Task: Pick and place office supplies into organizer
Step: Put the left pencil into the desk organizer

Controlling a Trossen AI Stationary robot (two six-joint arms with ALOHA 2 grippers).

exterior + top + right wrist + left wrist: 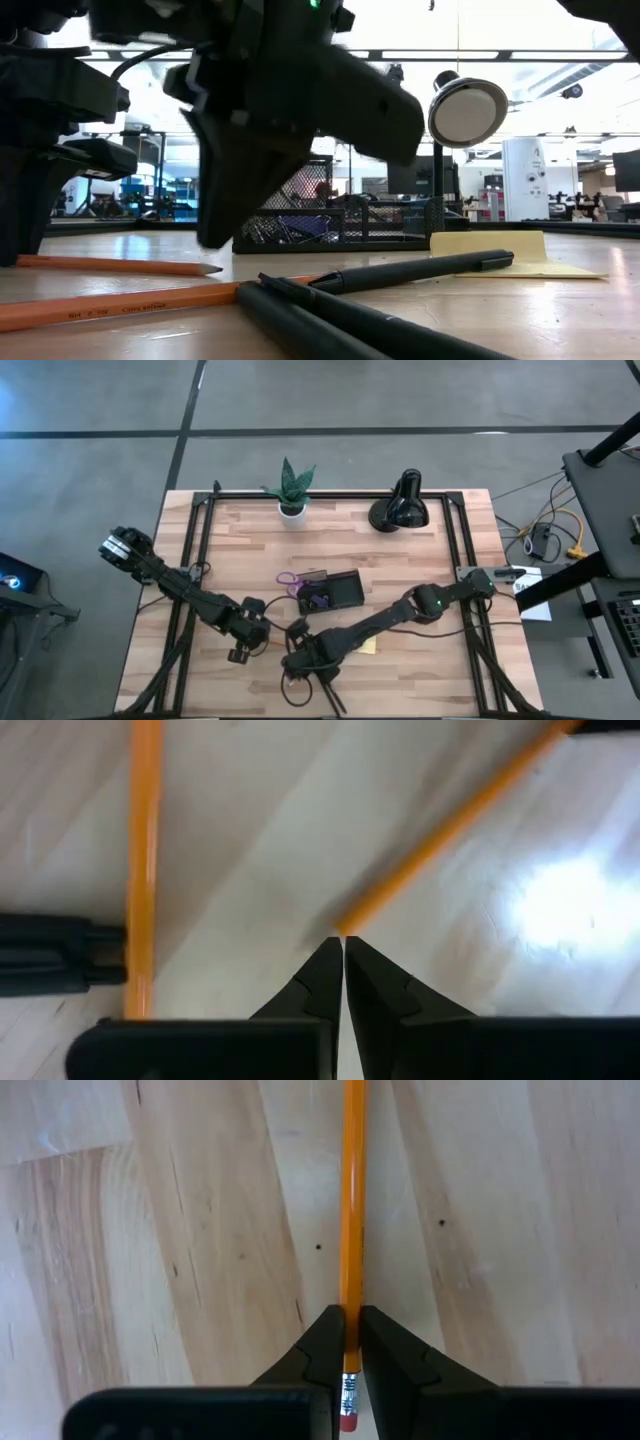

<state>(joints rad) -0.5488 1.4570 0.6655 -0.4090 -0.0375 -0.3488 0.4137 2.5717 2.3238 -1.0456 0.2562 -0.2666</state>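
Seen from above: pale wooden plank worktop (420,570) with two dark arms reaching toward its near-centre edge.

Left end effector (350,1345) lowered onto the worktop, fingers (325,1350) clamped around a slim orange pencil (352,1200) near its eraser end, pencil shaft running straight ahead between the fingertips.

Right end effector (342,960) just beside the left one, low over the wood, fingers pressed together and gripping nothing. Directly ahead of its tips, the end of the left one's orange pencil (450,825) slanting away; off to one side, another orange pencil (142,860) lying next to a black pen end (50,955).

From worktop height: two orange pencils (110,265) and long black pens (410,270) lying flat below the end effectors, a pale yellow sticky-note pad (500,250) beside them.

Beyond both end effectors, toward the middle of the worktop, a small black mesh rectangular organizer (335,592) with purple-handled scissors (292,580) at its edge.

Farther back, well apart from both end effectors: small green potted plant in a white pot (292,495) and black dome-headed desk lamp (402,505).
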